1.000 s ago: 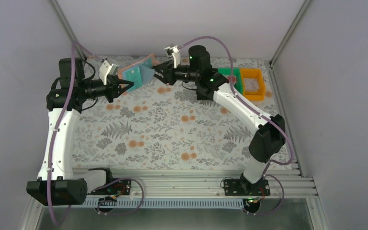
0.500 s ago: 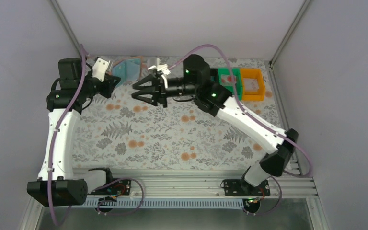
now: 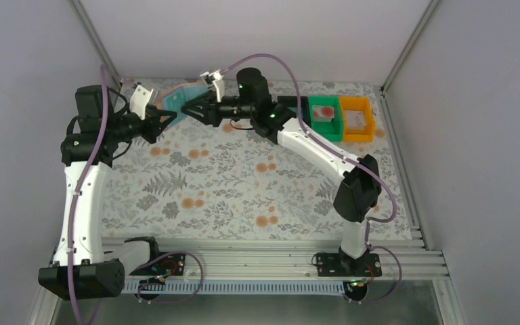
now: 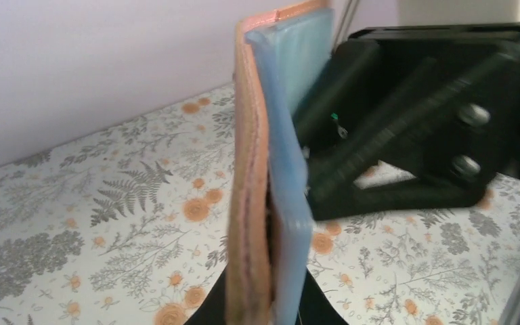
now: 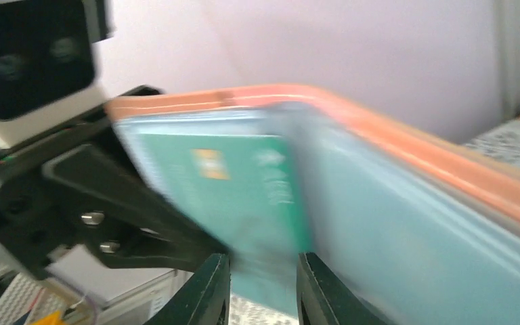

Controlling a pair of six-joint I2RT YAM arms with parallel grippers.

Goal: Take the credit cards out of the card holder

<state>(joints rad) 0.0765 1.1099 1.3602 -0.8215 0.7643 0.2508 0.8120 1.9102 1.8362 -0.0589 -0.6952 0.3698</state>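
Gripping the card holder (image 4: 252,149), left claw (image 3: 165,120); right claw (image 5: 258,292) straddles teal card (image 5: 240,193).

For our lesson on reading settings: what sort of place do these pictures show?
Probably a robotics lab test cell: a left arm and right arm bolted to a metal rail, plain walls on three sides, and small sorting bins.

Grn bin (image 3: 325,134) beside orng bin (image 3: 357,136), far-R corner; floral cloth (image 3: 244,196) underneath.

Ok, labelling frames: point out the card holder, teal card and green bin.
card holder (image 4: 250,169), left wrist view, salmon outer edge
teal card (image 5: 240,196), right wrist view, its face
green bin (image 3: 328,133), top external view, near wall
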